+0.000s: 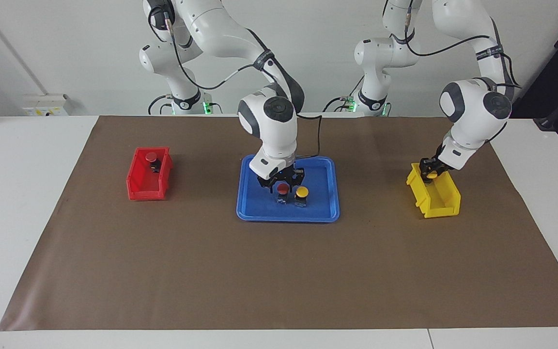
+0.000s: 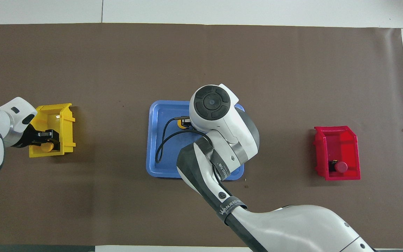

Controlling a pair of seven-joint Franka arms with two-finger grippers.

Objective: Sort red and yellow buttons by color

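- Sorting stands about half finished, judging by where the four buttons lie.
- One red button (image 1: 151, 156) lies in the red bin (image 1: 139, 190), which sits on the brown mat (image 1: 162, 271) toward the right arm's end of the table, near the mat's short edge there.
- One yellow button (image 1: 432, 175) is at the yellow bin (image 1: 441, 206), toward the left arm's end; the left gripper (image 1: 431, 171) is just over the bin's open top with its fingers opening to let the button go, so I judge this drop as being made now.
- The second red button (image 1: 283, 188) and the second yellow button (image 1: 301, 192) stand side by side in the blue tray (image 1: 259, 211) at the mat's middle.
- The right gripper (image 1: 282, 184) is down around the tray's red button, jaws on either side of it; whether they are pressing it I cannot tell.
- Left to do: carry this red one over to the red bin, then move the last yellow one.
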